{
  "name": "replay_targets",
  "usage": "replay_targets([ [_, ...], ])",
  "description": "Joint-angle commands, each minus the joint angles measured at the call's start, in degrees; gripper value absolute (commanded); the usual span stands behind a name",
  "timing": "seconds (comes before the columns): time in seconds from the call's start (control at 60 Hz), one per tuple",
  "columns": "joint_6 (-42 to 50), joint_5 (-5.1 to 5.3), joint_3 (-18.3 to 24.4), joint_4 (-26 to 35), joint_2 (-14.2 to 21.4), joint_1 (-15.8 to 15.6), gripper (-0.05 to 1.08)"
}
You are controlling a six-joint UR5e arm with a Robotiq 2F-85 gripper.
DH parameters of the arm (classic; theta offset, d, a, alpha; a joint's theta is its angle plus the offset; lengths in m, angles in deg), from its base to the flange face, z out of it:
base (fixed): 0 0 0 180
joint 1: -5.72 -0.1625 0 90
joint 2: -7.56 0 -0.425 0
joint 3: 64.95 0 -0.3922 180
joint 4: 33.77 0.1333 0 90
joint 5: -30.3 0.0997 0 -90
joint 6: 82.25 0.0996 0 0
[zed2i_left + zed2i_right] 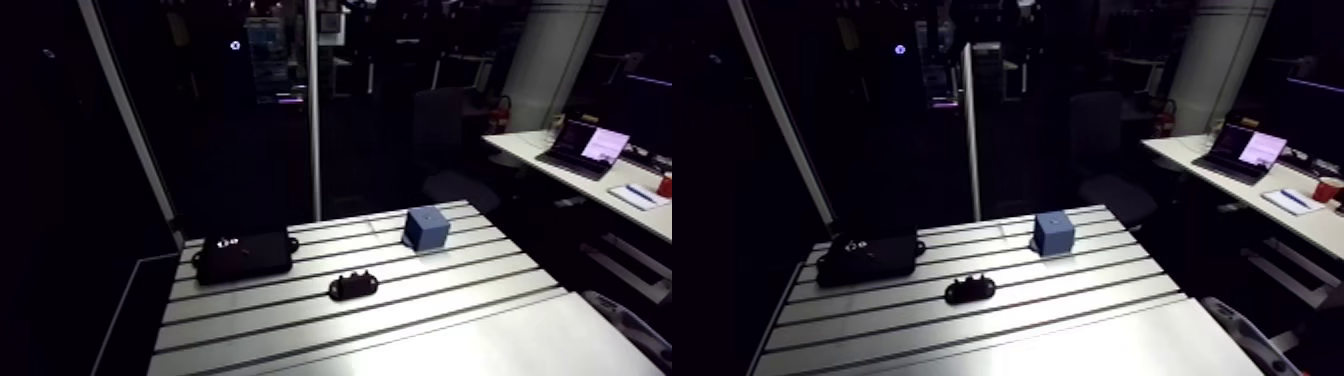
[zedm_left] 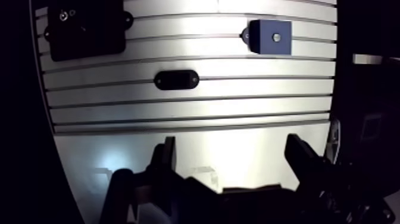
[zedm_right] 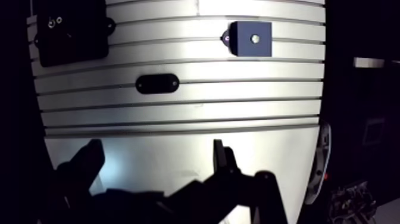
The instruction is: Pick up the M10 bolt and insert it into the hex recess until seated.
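At the counter's far edge, well ahead of the empty, parted fingers, the blue block is sitting; bolt unclear.

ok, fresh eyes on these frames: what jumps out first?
First the blue cube-shaped block with a pale spot in its top face, bright against the slotted aluminium table, far ahead of the claw. Then two dark parts: a flat black box with mounting ears at the far corner, and a small black oval piece mid-table, nearer the claw, which hangs open and empty.
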Motion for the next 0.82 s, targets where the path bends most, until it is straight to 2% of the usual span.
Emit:
replay_targets([
  [0.017, -0.20, -0.10, -2.40, -1.11, 2.56, -1.10, 0.00],
  [0.233, -1.22, -0.02, -4.65, -3.11, 3.76, -1.18, 0.00],
  [0.817, -1.32, 0.51, -4.76, -3.32, 2.99, -1.72, 0.00],
])
